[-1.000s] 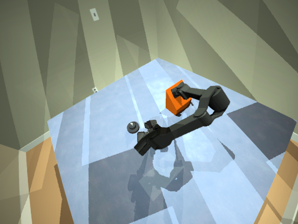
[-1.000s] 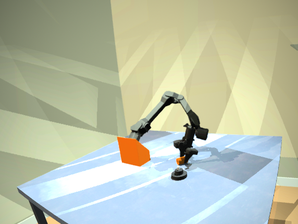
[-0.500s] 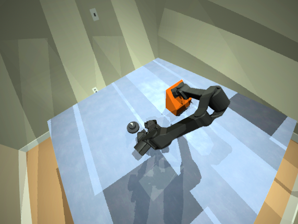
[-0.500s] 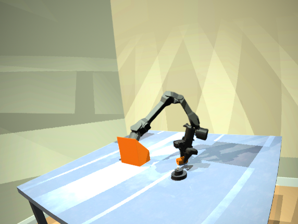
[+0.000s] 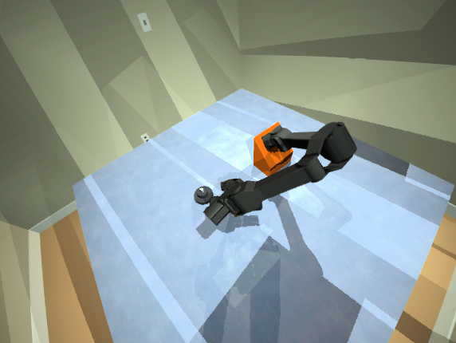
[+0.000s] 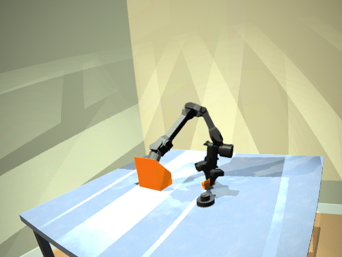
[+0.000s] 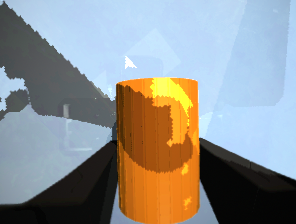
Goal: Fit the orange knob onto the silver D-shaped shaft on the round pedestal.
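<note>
Exterior view, right of centre: my gripper (image 6: 208,183) (image 7: 156,146) points down, its fingers closed on the orange knob (image 6: 206,184) (image 7: 158,150), just behind the round pedestal (image 6: 205,201) (image 5: 203,195). In the wrist view the knob fills the lower middle, its long side running up the frame; it looks to be lying on its side, so I judge it needs lifting, then turning hole-down.

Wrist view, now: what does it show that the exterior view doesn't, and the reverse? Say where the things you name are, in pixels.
Only wrist: both black fingers pressed against opposite sides of the orange cylindrical knob (image 7: 159,190) (image 6: 206,184).

Only exterior: the round dark pedestal (image 6: 205,202) with its small silver shaft (image 6: 204,193), and the big orange angular block (image 6: 147,174).

Both: the knob and the pale blue tabletop (image 7: 240,65) (image 6: 119,227).
</note>
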You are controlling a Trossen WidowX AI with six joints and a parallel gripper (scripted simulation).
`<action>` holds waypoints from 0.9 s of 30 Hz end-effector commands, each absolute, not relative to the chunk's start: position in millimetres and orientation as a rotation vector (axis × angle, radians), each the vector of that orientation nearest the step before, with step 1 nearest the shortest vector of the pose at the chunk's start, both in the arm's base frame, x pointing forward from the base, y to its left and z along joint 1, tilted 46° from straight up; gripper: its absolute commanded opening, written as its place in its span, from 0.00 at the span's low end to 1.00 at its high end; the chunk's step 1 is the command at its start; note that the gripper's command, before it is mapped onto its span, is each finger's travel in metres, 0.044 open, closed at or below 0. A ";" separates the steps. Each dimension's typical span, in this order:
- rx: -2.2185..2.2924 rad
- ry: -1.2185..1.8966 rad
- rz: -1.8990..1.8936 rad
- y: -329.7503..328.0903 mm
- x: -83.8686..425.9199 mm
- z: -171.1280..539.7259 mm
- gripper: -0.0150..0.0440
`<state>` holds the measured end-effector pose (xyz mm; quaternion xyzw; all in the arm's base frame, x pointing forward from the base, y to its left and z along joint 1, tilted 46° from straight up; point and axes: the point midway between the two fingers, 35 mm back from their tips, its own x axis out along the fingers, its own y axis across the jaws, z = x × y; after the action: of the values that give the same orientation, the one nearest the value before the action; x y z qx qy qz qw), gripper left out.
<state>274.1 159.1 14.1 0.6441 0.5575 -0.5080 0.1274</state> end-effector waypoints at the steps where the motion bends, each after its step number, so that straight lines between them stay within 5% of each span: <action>1: 1.946 1.656 -1.419 155.0 271.8 13.8 0.56; 27: 2.397 1.820 -1.031 131.6 257.9 3.2 0.56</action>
<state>260.8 134.1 5.0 0.7457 0.5721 -0.3414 -0.0007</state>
